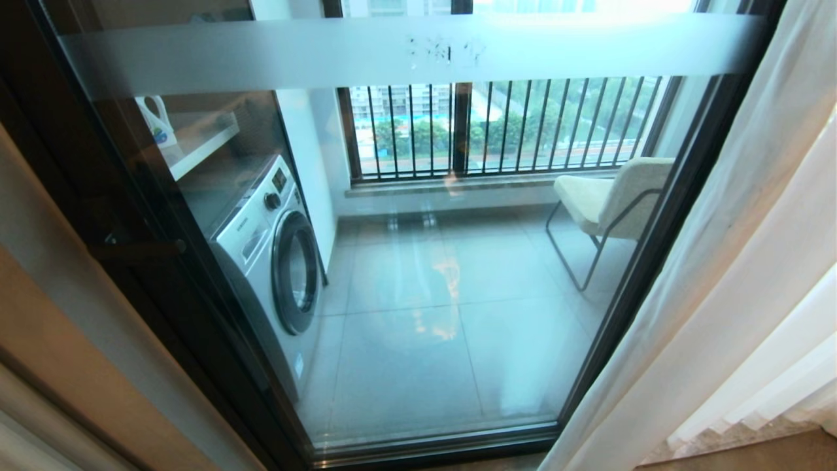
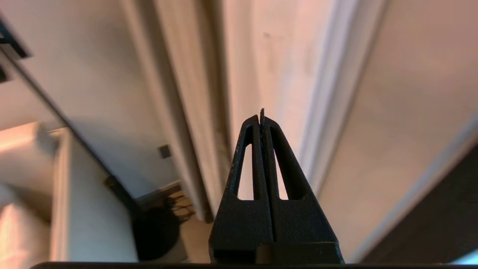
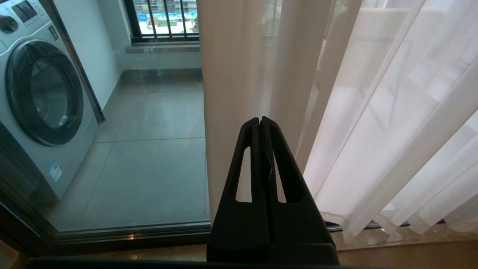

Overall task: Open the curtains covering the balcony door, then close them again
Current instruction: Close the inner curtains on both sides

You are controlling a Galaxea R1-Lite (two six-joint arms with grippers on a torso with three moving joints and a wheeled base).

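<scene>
Sheer curtains (image 1: 732, 275) hung gathered at the right of the balcony door (image 1: 418, 261) — glass uncovered (washing machine (image 1: 274, 261) visible behind). Left gripper (image 2: 261, 116) fingers pressed together, empty, facing beige drapes (image 2: 194, 112). Right gripper (image 3: 260, 121) likewise closed, empty — before the sheers.

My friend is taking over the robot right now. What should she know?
Left pincer: shut, holding nothing, off to the left, pointing at beige drapes.
Right pincer: shut, holding nothing, facing the sheer white curtains low by the sill.
Curtains are bunched to the right; in the head view the balcony door glass is uncovered, showing the washing machine and chair behind it.
Done: the glass in view is uncovered.
Left: pull the curtains back across the door. Nothing is gripped yet.
</scene>
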